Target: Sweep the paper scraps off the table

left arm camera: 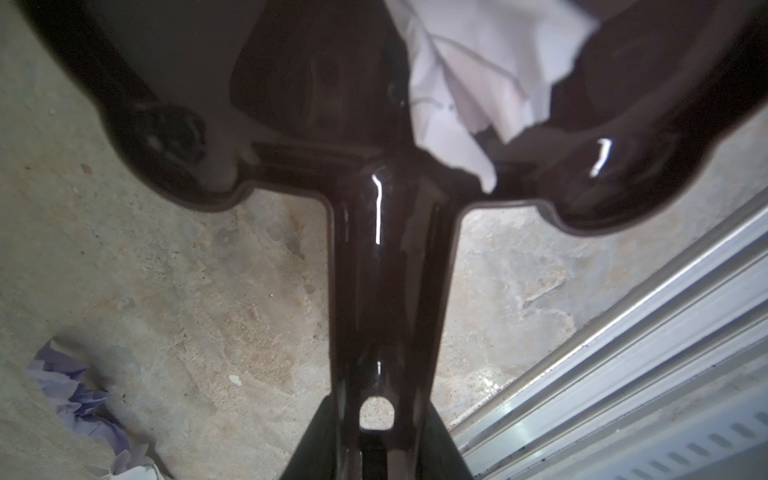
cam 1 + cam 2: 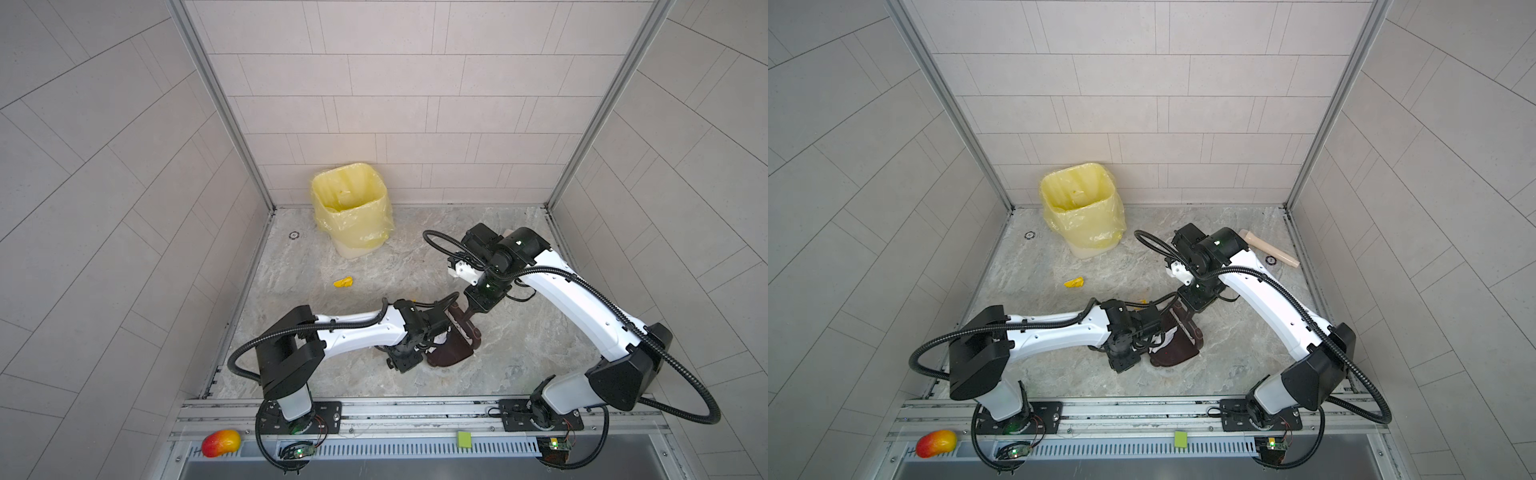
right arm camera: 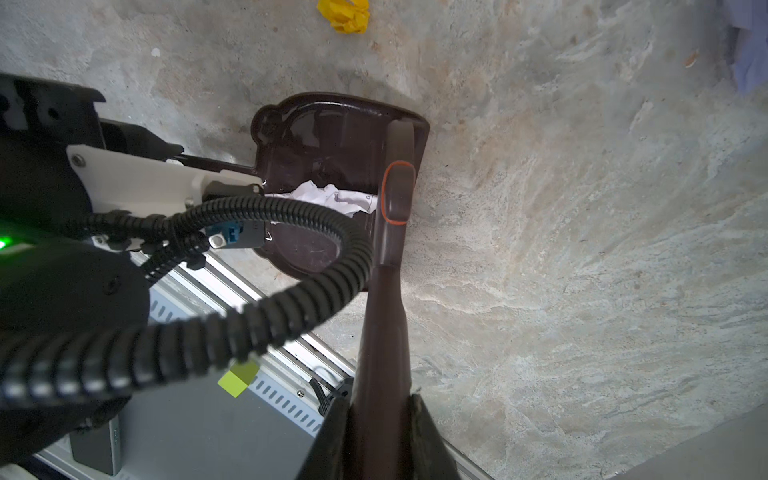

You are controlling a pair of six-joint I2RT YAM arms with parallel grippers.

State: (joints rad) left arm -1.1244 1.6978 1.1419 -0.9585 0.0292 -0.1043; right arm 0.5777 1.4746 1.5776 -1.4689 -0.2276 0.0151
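Left arm (image 2: 357, 330): is reaching rightward from lower left toward frame centre in both top views, forearm lying low | left gripper (image 1: 376, 440): is clamping the dustpan handle (image 1: 382, 291) | right arm (image 2: 573, 299): is arching from lower right, wrist bending down toward centre | right gripper (image 3: 380, 428): is squeezing tight on the brush handle (image 3: 384, 324)
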